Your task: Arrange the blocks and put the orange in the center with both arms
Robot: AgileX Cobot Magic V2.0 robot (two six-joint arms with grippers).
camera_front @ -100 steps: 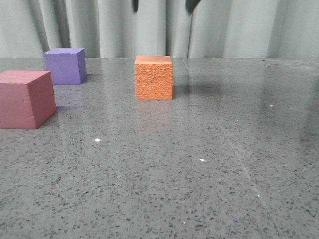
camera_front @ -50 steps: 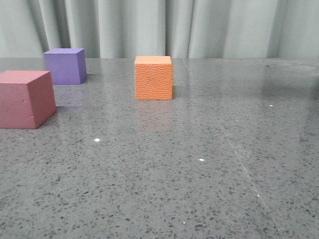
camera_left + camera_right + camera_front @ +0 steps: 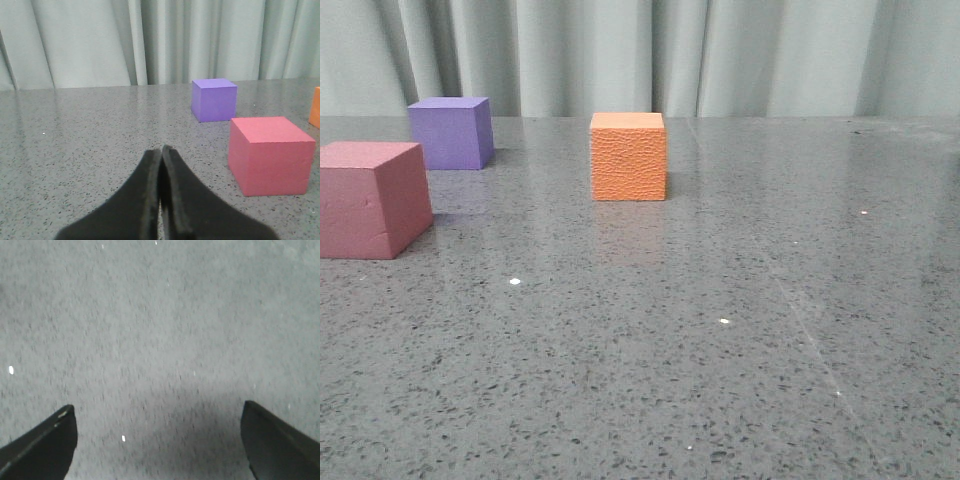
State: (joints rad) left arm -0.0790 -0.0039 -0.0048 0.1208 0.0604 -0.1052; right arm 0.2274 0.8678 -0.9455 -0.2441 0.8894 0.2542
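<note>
Orange cube (image 3: 628, 156) stands alone mid-table, pink-red cube (image 3: 372, 198) and purple cube (image 3: 449, 132) left, so left gripper (image 3: 161, 152) sits pinched empty, right gripper (image 3: 157, 415) gapes wide over bare table (image 3: 160, 315).

Closed left gripper (image 3: 160, 150), purple cube (image 3: 214, 99), pink-red cube (image 3: 270, 155)

**Foam, polished stone and matt black fingers**

3 foam cubes on show: pebbled, leather-like skin on the orange foam cube (image 3: 628, 157); smooth, matt faces on the purple foam cube (image 3: 449, 132); matt, faintly creased faces on the dusty pink-red foam cube (image 3: 370, 199). Beneath them, a glossy grey speckled stone-look tabletop (image 3: 720, 330), polished enough to mirror the cubes faintly. Behind, soft pale grey-green cloth curtain (image 3: 770, 55) in matt folds. Matt black, slightly grainy finish on the pointed left gripper (image 3: 161, 155) and right gripper (image 3: 159, 440).
</note>
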